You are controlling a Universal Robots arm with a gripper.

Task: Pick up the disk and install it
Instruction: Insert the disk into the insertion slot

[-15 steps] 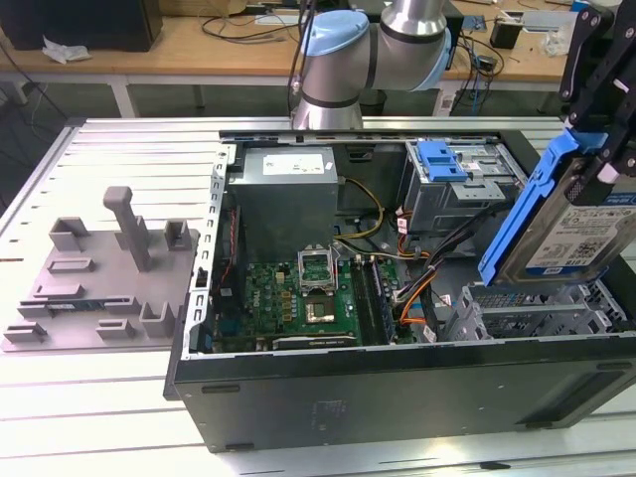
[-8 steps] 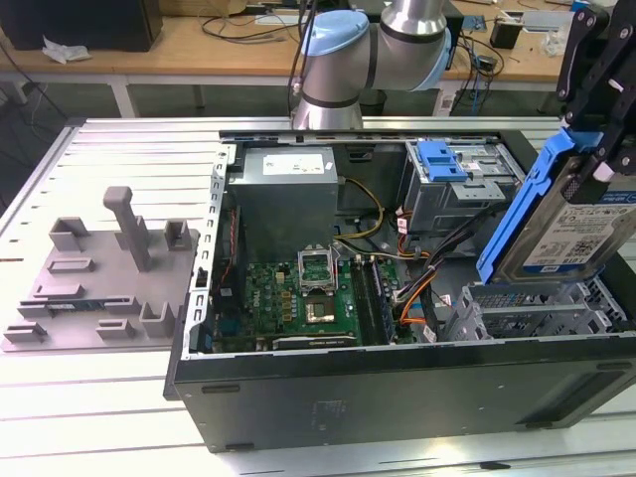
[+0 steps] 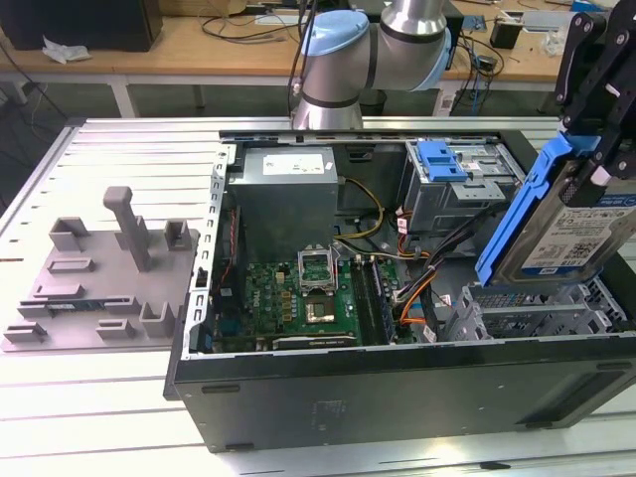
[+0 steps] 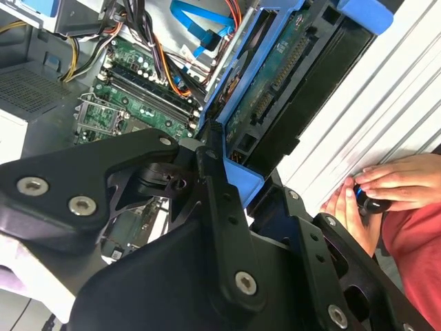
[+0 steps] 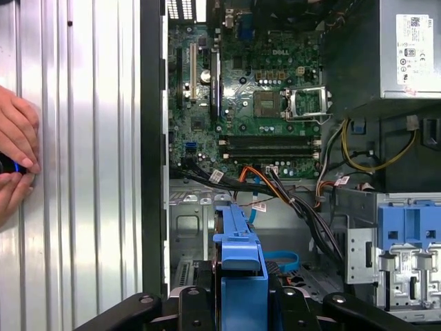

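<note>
An open computer case (image 3: 397,388) lies on the counter (image 3: 99,417), motherboard (image 3: 298,298) inside with the power supply (image 3: 288,189) behind it, a fixture plate (image 3: 109,278) beside the case at the exterior view's left, the disk (image 3: 571,234) tilted above the drive cage (image 3: 537,318) at its right.

You see: flat rectangular silver metal disk (image 3: 574,231), glossy paper-labelled, framed in smooth blue plastic | matt black gripper (image 5: 240,296) | ribbed satin aluminium table (image 3: 119,149) | matt black sheet-metal computer case (image 3: 397,388) | matt grey plastic fixture (image 3: 99,283).
</note>
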